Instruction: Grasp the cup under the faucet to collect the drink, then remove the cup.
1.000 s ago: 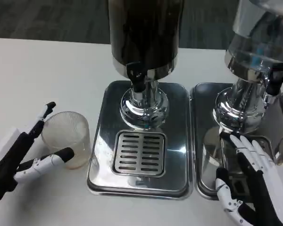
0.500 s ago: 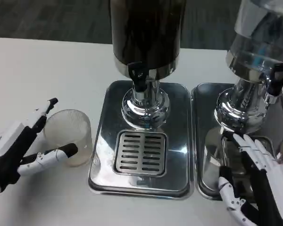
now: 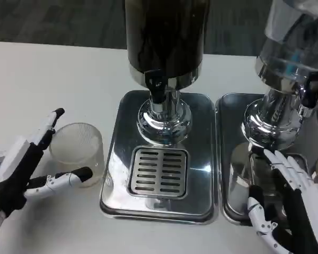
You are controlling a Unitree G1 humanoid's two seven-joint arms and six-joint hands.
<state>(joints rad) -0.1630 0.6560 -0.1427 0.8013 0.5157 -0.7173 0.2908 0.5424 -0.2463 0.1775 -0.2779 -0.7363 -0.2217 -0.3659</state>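
A second, clear-tanked dispenser (image 3: 286, 69) stands on its own steel tray (image 3: 228, 159) on the white table (image 3: 53, 74).

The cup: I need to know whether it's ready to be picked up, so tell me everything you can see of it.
The cup is a clear, ribbed plastic tumbler standing upright on the white table, just left of the steel drip tray, not under the faucet. It looks nearly empty, with perhaps a pale trace at the bottom. The left robot hand brackets it, one finger along its far-left rim and one by its near base; actual contact is unclear.
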